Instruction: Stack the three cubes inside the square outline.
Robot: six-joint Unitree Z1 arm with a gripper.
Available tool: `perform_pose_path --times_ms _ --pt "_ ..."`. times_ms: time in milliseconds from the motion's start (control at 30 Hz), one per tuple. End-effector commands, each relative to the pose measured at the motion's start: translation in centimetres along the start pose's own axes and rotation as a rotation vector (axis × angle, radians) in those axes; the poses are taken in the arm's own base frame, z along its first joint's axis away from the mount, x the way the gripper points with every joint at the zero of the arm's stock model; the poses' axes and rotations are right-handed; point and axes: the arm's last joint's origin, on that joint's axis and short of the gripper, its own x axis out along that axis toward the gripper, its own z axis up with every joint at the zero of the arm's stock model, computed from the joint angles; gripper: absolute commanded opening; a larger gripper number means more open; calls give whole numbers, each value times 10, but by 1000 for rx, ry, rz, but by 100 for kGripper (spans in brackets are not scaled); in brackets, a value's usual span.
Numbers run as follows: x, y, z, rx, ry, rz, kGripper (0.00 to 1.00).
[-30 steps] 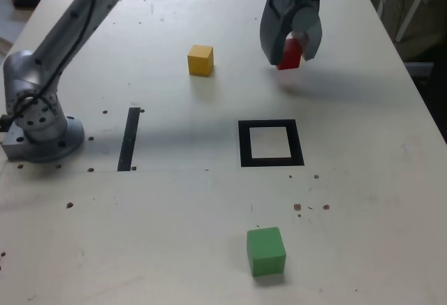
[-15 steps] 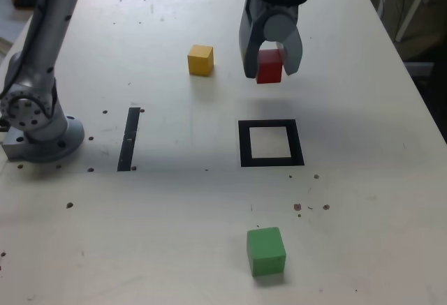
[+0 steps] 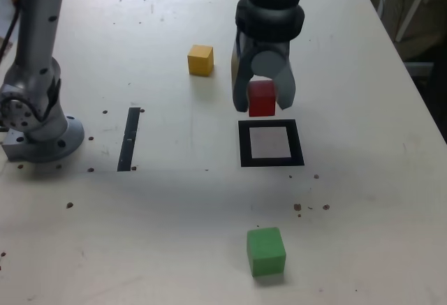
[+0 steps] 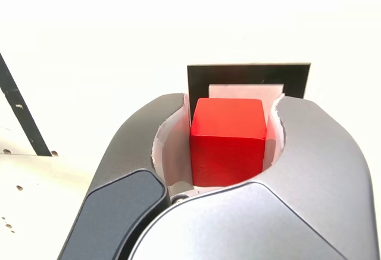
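Red block held aloft near the square outline: likely faults in placing the base of the stack

The gripper [image 3: 262, 104] is closed on the red block [image 4: 228, 141], its two curved fingers on opposite faces. In the exterior view the block appears just above the upper bar of the square outline [image 3: 272, 162], and the wrist view shows the frame partly hidden beyond it. The yellow block [image 3: 200, 61] lies on the desk [image 3: 174, 235], toward the exterior view's upper left from the outline; the green block [image 3: 266, 252] lies below the outline in that view. Neither is stacked.

Principal risk: misplacement. The outline is only a little wider than a block, and the fingers and block mask part of it from the wrist camera; a release judged from that view could leave the block across the black border. Second risk: a drop. Opening the gripper while the block is clear of the desk would let it fall, bounce or turn. Third risk: disturbance on release. Fingers that part unevenly could drag the block off centre. A skewed base would then carry its error upward, and the green block, about the same size as the others, would probably overhang if set off centre and could topple.
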Motion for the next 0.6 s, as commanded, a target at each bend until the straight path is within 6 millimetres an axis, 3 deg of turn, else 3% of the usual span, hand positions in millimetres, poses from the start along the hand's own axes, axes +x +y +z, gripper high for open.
perform_pose_path --times_ms 0,333,567 --pt "2 -4 -2 0 -9 3 30" --pt "10 -28 2 20 -19 3 30" --pt "23 -33 10 21 5 2 30"
